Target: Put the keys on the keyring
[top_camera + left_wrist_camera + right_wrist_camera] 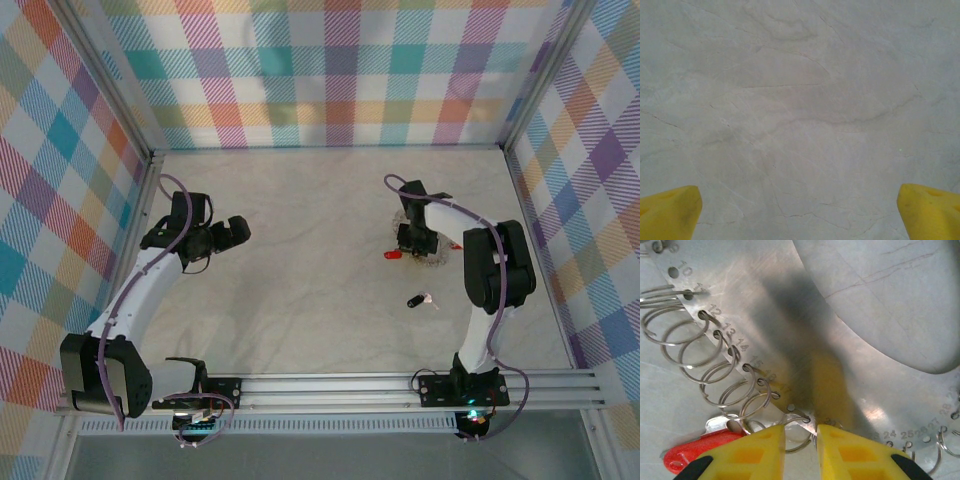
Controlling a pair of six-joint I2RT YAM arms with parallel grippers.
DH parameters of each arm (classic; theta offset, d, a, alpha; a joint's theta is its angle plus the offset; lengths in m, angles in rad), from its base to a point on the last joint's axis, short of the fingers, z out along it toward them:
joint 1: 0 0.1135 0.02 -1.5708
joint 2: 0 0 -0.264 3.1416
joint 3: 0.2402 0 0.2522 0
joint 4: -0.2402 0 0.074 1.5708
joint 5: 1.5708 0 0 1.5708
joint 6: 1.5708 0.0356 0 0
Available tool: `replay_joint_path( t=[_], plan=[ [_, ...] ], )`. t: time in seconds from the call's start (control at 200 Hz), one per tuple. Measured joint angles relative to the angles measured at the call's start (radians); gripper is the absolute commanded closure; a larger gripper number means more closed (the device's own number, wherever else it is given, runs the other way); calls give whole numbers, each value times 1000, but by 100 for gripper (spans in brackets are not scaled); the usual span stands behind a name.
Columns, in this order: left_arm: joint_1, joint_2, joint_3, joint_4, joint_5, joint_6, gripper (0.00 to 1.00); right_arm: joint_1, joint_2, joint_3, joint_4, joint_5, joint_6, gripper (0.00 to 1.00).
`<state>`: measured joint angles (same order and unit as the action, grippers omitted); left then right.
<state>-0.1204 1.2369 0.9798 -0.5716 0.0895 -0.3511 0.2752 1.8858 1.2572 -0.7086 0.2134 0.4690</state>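
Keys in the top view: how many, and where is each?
2. The red-headed key lies beside the right gripper, by the keyring; the black-headed key lies apart, nearer the arm bases. More could be hidden under the gripper.

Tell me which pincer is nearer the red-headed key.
Right. The right pincer sits just beside the red-headed key, at the keyring; the left pincer hangs open far across the table to its left.

Numbers 10, 12–15, 24–25 on keyring [765, 300]
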Motion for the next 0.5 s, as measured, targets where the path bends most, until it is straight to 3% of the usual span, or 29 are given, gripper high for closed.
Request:
replay_joint_path(
  t=[0.2,0.5],
  plan=[
    [0,-4,0,-1,2,2,0,35,-2,10,-27,55,27,83],
    [0,-4,0,-3,17,5,0,63,-5,16,-26,85,56,79]
  ],
)
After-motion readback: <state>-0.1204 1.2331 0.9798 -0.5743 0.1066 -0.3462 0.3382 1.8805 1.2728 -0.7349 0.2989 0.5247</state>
